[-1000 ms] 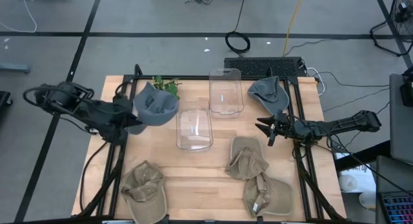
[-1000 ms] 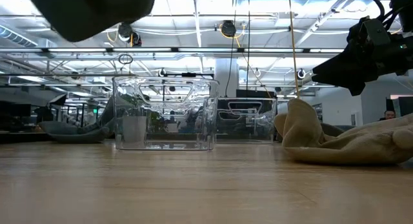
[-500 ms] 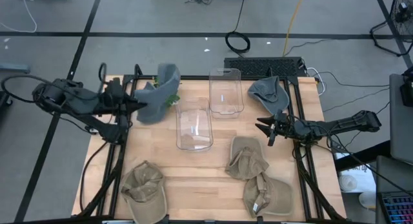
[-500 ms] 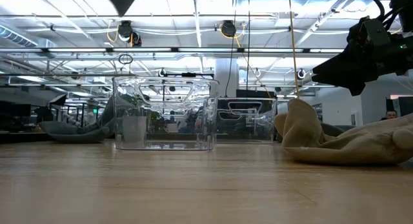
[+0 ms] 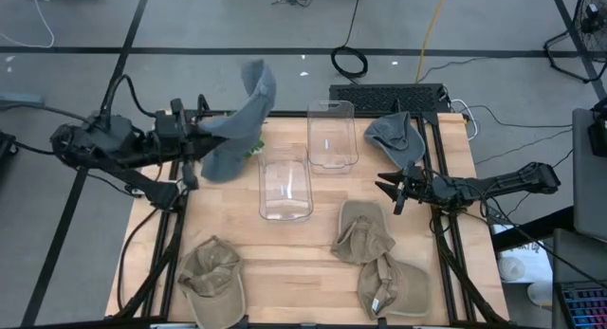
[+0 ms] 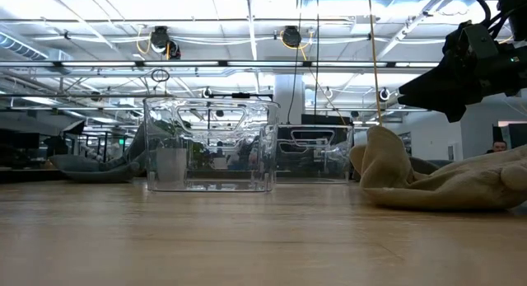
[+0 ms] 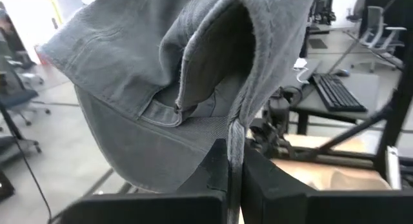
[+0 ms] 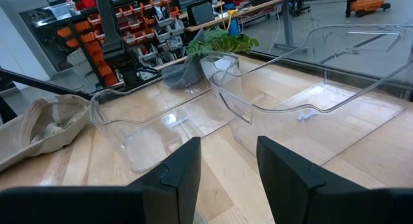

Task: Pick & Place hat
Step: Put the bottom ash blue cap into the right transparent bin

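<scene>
Left gripper (image 5: 201,130) was clenched on the grey hat (image 5: 237,120) — fabric pinched between its shut fingers (image 7: 258,185), the cap hanging out ahead of the jaws, lifted off the table (image 5: 313,263) over the far-left corner, with a green plant (image 5: 251,147) just under it. Ahead of those jaws sat a clear bin (image 5: 285,188), empty, then a second clear bin (image 5: 332,133) further back. Tan hat (image 5: 212,277) lay at the near-left edge, two more tan hats (image 5: 363,236) (image 5: 391,286) near-right. Right gripper (image 5: 387,189) hovered above the table, jaws parted and gripping nothing — both bins straight ahead of its fingers (image 8: 184,169). Second grey hat (image 5: 391,132) lay just beside that gripper, at the far-right edge.
</scene>
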Robot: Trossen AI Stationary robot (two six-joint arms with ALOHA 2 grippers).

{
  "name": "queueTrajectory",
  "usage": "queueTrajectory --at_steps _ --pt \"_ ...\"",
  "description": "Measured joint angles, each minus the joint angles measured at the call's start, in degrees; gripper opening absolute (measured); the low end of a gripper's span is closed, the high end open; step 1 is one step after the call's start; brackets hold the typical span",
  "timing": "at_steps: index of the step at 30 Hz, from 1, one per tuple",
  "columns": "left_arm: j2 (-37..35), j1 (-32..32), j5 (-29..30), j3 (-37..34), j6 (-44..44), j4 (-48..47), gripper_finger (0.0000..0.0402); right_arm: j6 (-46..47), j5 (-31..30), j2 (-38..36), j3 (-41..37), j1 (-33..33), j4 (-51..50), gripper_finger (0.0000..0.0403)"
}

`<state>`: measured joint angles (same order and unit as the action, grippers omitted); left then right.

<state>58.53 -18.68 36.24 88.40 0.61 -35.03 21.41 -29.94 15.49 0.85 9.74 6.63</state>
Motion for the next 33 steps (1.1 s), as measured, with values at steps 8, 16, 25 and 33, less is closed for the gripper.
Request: queueTrajectory --at_steps 8,16,25,33 --pt "6.23 8.40 -6.57 0.00 1.90 8.86 0.0008 0.00 0.01 0.02 0.01 0.02 0.00 0.0141" --pt "12.91 16.77 -12.67 -0.02 2.50 16.92 0.0008 0.00 0.00 0.00 0.01 0.00 -0.01 0.0141" --pt "19.96 23.43 -18.43 -0.04 3.43 26.67 0.0008 0.00 0.00 0.02 0.00 0.00 0.00 0.0141" --pt "24.01 26.52 -21.77 -0.04 2.73 28.09 0.0008 0.00 -0.01 0.01 0.00 0.01 -0.01 0.0141"
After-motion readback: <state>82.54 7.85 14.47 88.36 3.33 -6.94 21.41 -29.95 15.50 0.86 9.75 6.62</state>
